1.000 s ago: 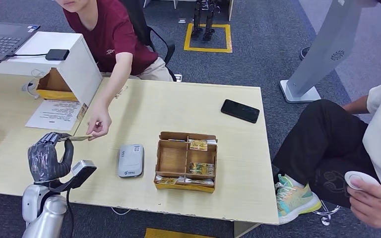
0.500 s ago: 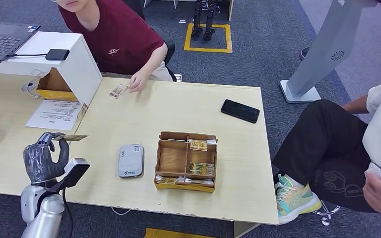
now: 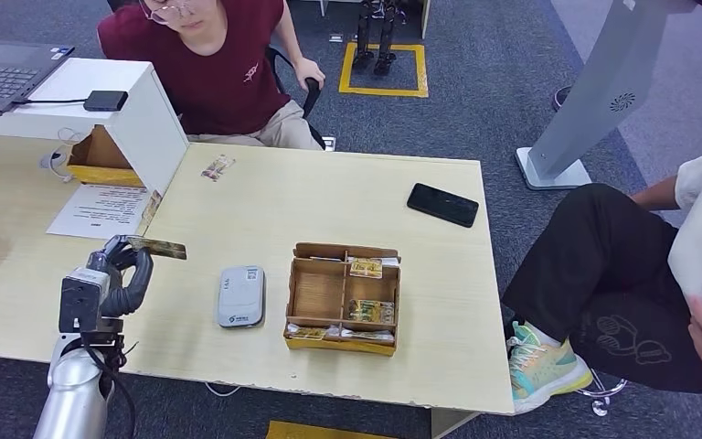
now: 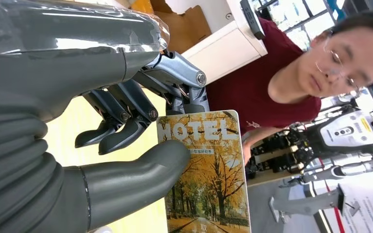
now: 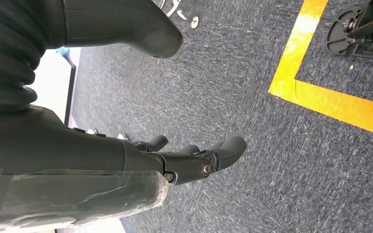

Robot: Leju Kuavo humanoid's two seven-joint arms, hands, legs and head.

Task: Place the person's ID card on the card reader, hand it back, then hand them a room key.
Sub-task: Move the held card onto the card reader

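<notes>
At the near edge of the worktop (image 3: 329, 201), the left hand (image 3: 121, 274) is raised just above the surface, its thumb and fingers (image 4: 126, 131) pinching a card (image 3: 155, 248) by one end. The left wrist view shows the card's face: the word HOTEL over a picture of autumn trees. The card sticks out on edge from the hand towards the middle of the worktop, clear of the surface.

Just beside the hand lies the grey card reader (image 3: 240, 295), flat on the worktop with nothing on it. Next to that stands a wooden compartment box (image 3: 342, 298) holding several small cards. The right hand (image 5: 184, 160) hangs over the grey carpet, fingers loosely apart and holding nothing.

Further back, a sheet of printed paper (image 3: 101, 211) lies by a white riser (image 3: 137, 119), and a black phone (image 3: 442, 204) rests near the far right corner. A small card (image 3: 217, 167) lies on the far edge of the worktop. Behind it sits a person in a dark red shirt (image 3: 215, 73), one hand on the chair's armrest. Another seated person (image 3: 640, 265) is at the right.
</notes>
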